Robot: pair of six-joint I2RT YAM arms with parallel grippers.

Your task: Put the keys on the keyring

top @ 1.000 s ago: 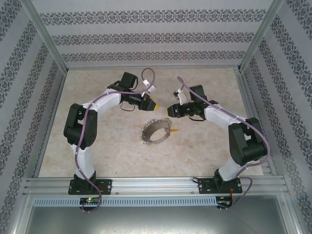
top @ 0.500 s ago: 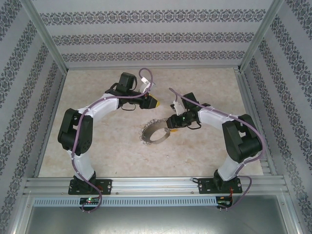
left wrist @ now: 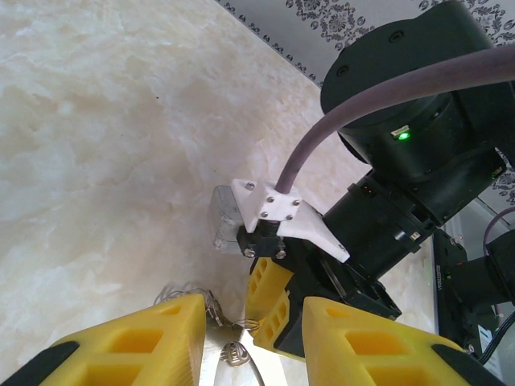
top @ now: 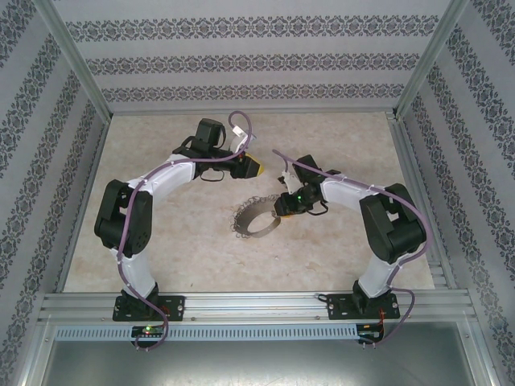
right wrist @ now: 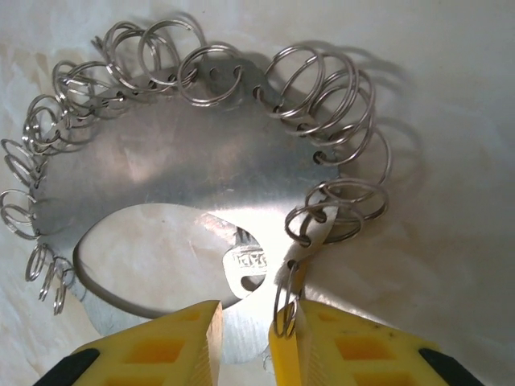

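On the marbled table (top: 161,145), the left gripper (left wrist: 253,322) hangs partly open and empty, its fingers cropped by the frame. The right gripper (right wrist: 245,310) stands narrowly parted over the keyring (right wrist: 161,169), at a small silvery key (right wrist: 241,269); whether it grips is unclear.

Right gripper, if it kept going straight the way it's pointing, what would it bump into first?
Probably the keyring. The right gripper points at its shiny band, and a small loop on the rim sits between the jaws, so that loop comes first, though depth is unclear.
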